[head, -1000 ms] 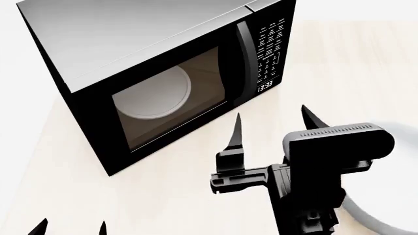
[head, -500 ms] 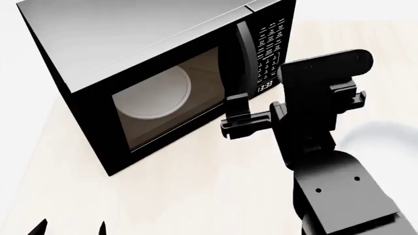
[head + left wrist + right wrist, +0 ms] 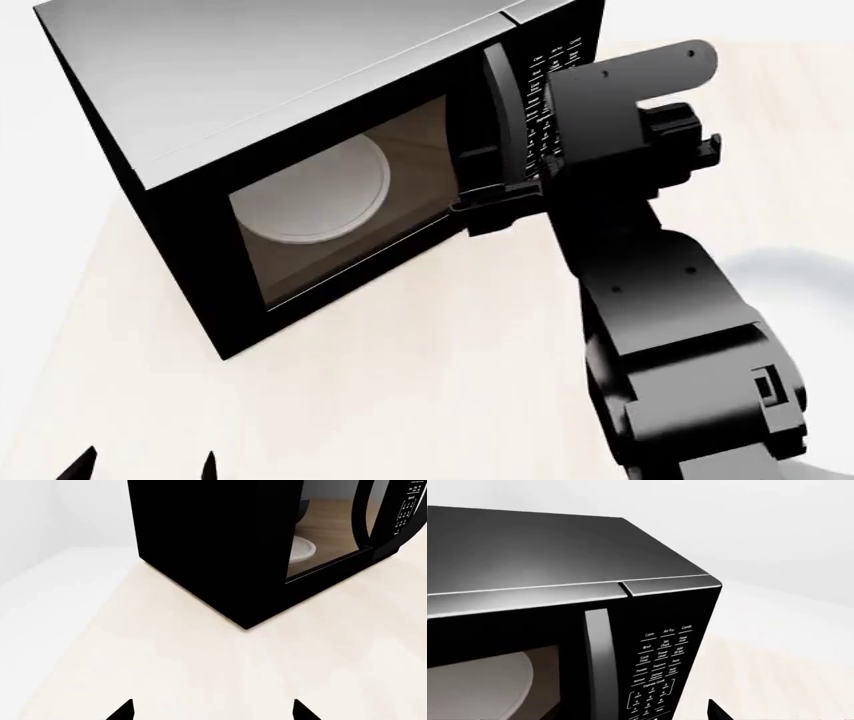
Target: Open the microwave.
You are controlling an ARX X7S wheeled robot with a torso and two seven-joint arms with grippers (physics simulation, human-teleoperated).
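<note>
Well, R tool [image 3: 514, 195] at microwave [image 3: 267, 120] handle [image 3: 497, 110], door shut.

— Are you seeing any words anywhere?

— Yes, little white words are showing on the keypad [image 3: 659, 672] of the microwave [image 3: 560, 605]. In the right wrist view I am reading "Power Level", "Add 30 Sec" and "Express Cook". Near them I am making out what look like "Popcorn" and "Potato", but those are blurry.

— Are the other words too small?

— Some are. The number buttons under "Express Cook" are looking too tiny to read. In the head view and the left wrist view the keypad is showing only white specks.
</note>
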